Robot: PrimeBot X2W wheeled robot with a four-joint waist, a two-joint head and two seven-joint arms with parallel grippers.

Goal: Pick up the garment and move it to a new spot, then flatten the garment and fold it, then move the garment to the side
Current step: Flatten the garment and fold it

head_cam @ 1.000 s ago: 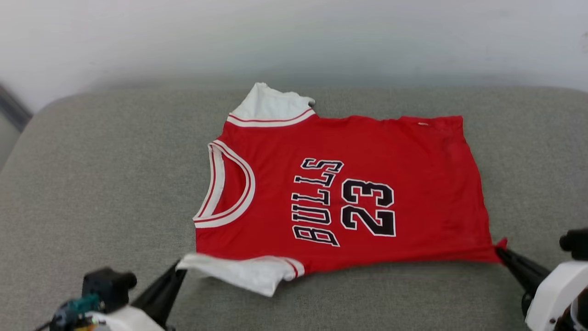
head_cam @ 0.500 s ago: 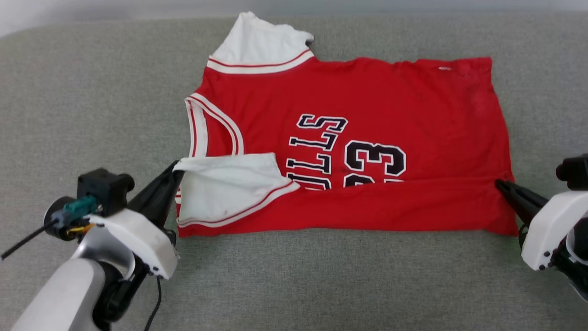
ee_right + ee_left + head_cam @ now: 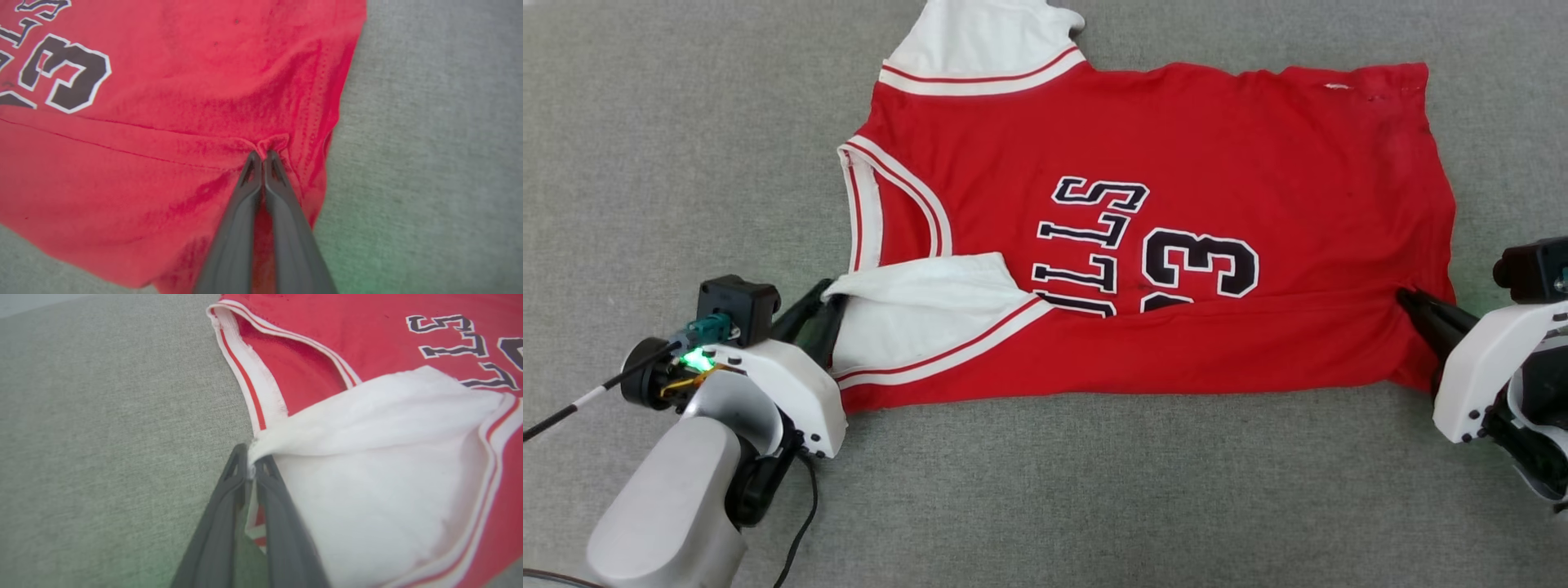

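The garment point(image 3: 1176, 163), a red jersey with white sleeves, lies spread on the grey cushion with its collar to the left. Its near long edge is folded over onto the front and covers part of the black lettering and number. My left gripper point(image 3: 827, 300) is shut on the tip of the near white sleeve point(image 3: 388, 477), pinched between its fingertips in the left wrist view point(image 3: 251, 465). My right gripper point(image 3: 1405, 298) is shut on a small bunch of red cloth at the folded hem corner, seen close up in the right wrist view point(image 3: 261, 157).
The grey fabric cushion point(image 3: 1054, 506) stretches on all sides of the jersey, with bare room in front and to the left. A black cable point(image 3: 572, 408) sticks out left of my left wrist.
Both grippers have carried the jersey's near edge up and over onto its front, making a lengthwise fold. The head camera has tilted down and closer, so the whole picture has shifted.
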